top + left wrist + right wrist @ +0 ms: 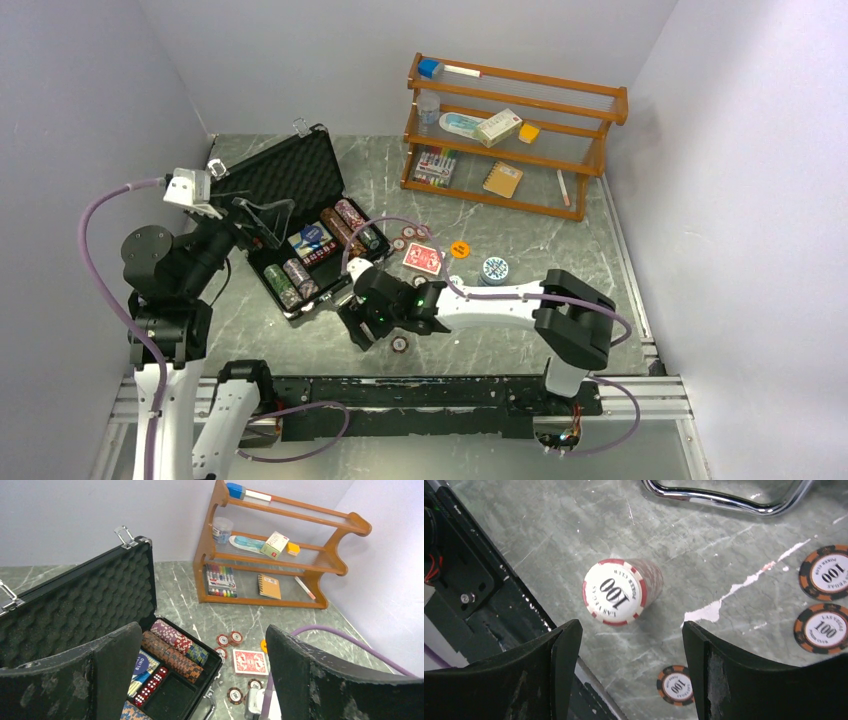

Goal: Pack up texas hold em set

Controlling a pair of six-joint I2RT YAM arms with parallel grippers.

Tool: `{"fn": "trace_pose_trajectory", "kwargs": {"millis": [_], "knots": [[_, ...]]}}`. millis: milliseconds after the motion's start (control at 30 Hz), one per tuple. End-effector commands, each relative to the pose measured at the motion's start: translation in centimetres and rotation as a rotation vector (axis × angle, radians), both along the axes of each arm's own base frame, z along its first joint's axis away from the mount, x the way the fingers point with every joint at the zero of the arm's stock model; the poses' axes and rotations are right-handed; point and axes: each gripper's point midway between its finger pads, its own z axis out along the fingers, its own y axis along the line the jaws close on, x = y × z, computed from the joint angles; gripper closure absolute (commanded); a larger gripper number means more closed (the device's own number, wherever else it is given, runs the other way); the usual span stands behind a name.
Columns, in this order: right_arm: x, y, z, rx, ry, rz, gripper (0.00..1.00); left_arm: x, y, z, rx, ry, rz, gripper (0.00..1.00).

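Observation:
The black case [290, 175] lies open at the left, foam lid back, with rows of chips [350, 225] inside. My left gripper [268, 225] hovers open and empty above the case; its view shows the lid [90, 595], the chip rows [172, 647] and red dice [150, 684]. My right gripper [355, 325] is open and empty, low over the table in front of the case. In its view [629, 680] a red-white chip stack [616, 592] lies just beyond the fingertips. The red-backed card deck [423, 258], orange disc [460, 249] and blue-white chips [494, 268] lie to the right.
Loose black-orange chips [675, 685] [828, 572] lie around the right gripper. The case's chrome handle [724, 497] is just beyond the stack. A black rail [479, 580] runs along the near table edge. The wooden shelf [510, 130] stands at the back right.

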Motion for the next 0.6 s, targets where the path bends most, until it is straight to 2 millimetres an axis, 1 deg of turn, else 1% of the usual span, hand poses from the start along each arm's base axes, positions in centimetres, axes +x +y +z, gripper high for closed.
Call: {"fn": "trace_pose_trajectory", "kwargs": {"millis": [0, 100, 200, 267, 333, 400, 467, 567], "knots": [[1.3, 2.7, 0.7, 0.063, -0.059, -0.018, 0.23, 0.2, 1.1, 1.1, -0.027, -0.056, 0.069, 0.03], [2.0, 3.5, 0.0, 0.071, -0.076, -0.043, 0.27, 0.4, 1.1, 1.0, -0.030, -0.050, 0.070, 0.05], [2.5, 4.2, -0.4, 0.076, -0.084, -0.055, 0.36, 0.5, 1.1, 0.9, -0.026, -0.040, 0.069, 0.06], [2.7, 4.4, -0.4, 0.086, -0.091, -0.059, 0.44, 0.5, 1.3, 0.8, -0.026, -0.031, 0.077, 0.06], [2.7, 4.5, -0.1, 0.100, -0.096, -0.049, 0.58, 0.6, 1.4, 0.5, -0.025, -0.021, 0.083, 0.06], [2.3, 4.8, 0.6, 0.121, -0.094, -0.020, 0.69, 0.5, 1.4, 0.2, -0.026, -0.010, 0.083, 0.06], [2.0, 4.9, 1.4, 0.139, -0.096, 0.005, 0.75, 0.4, 1.1, -0.3, -0.020, 0.004, 0.068, 0.05], [1.8, 5.0, 3.6, 0.196, -0.080, 0.049, 0.80, 0.5, 0.9, -1.6, -0.013, 0.049, 0.051, 0.04]]}}
